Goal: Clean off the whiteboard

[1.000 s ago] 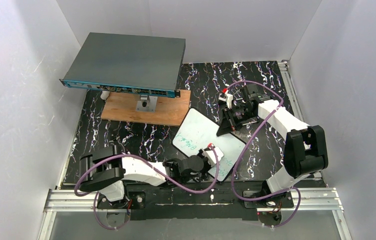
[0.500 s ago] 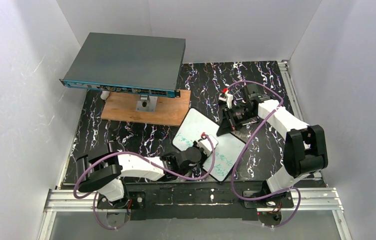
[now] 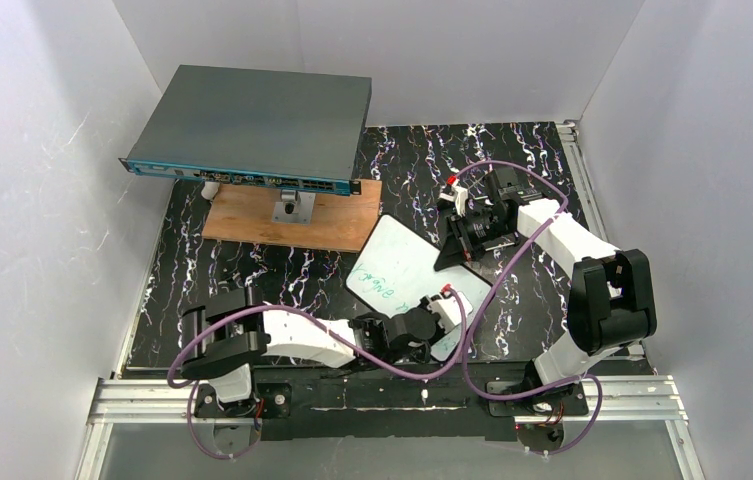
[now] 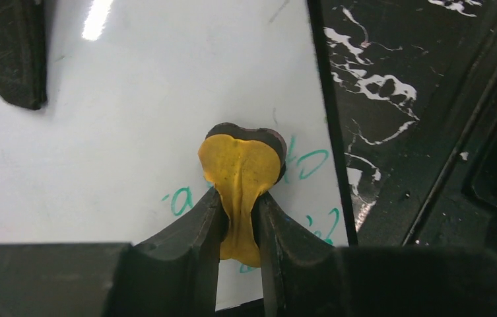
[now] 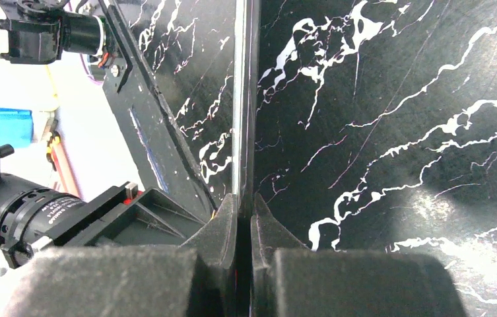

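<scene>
Left wrist first: squeezing a yellow pad (image 4: 240, 162) in the left gripper (image 4: 240, 201), pressing it onto the whiteboard (image 4: 133, 125) beside green writing (image 4: 311, 164); farther out, pinching that board's far edge in the right gripper (image 5: 244, 206), on the marbled table (image 3: 282, 272)

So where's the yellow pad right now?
The yellow pad is pinched in the left tool, against the whiteboard near its right edge in the left wrist view.

The left arm (image 3: 297, 340) and right arm (image 3: 560, 230) had white shells, black joints and 1 looping purple cable (image 3: 497, 166) each; the left gripper (image 4: 239, 201) was matte black.
</scene>
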